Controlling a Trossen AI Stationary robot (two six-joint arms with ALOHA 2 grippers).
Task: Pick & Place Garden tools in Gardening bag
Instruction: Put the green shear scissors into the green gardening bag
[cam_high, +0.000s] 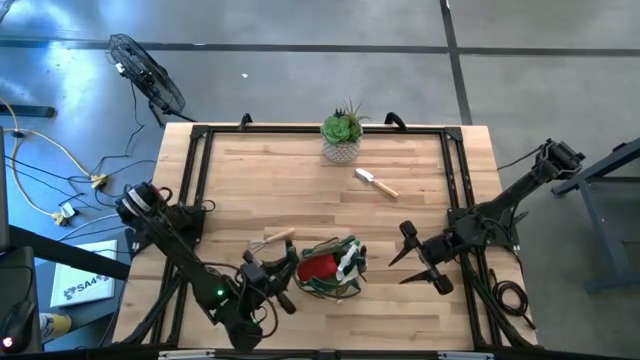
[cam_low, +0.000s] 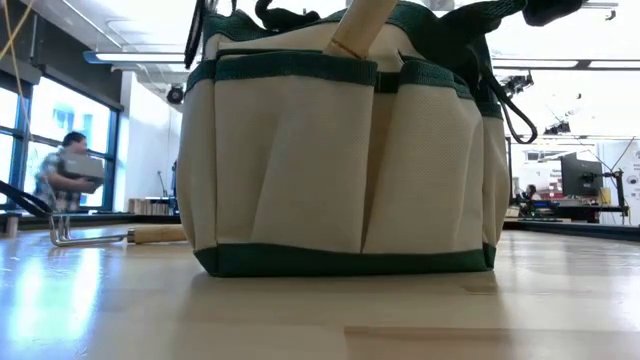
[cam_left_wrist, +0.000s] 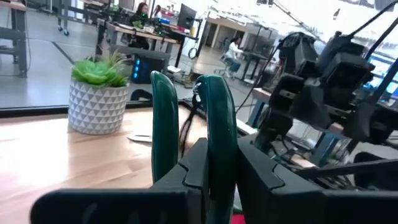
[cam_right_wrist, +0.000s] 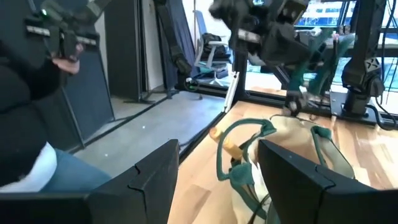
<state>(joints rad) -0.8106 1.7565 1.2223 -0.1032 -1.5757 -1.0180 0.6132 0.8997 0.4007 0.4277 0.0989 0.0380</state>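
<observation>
We see the gardening bag (cam_high: 332, 268) sitting near the front edge of the wooden table (cam_high: 300, 165), a bit left of the middle. It stands upright, and in the low view it fills most of the picture (cam_low: 340, 160). A wooden handle (cam_low: 358, 28) sticks up out of its top. Something red (cam_high: 318, 267) shows inside the bag from above.

The left gripper (cam_high: 283, 272) is right beside the bag, on its left side. In the left wrist view, its fingers (cam_left_wrist: 186, 177) are pinched close together on a pair of green-handled shears (cam_left_wrist: 214, 115). The two green handles stick up from between the fingers.

A rake (cam_high: 272, 240) with a wooden handle lies flat on the table, just behind the left gripper. In the low view it lies to the left of the bag (cam_low: 110, 236).

The right gripper (cam_high: 418, 257) hangs over the table to the right of the bag, apart from it. Its fingers (cam_right_wrist: 152, 177) are spread wide and hold nothing. The bag (cam_right_wrist: 292, 146) sits ahead of them in the right wrist view.

A trowel (cam_high: 375, 182) lies farther back on the table, near a green plant in a white pot (cam_high: 341, 134).
</observation>
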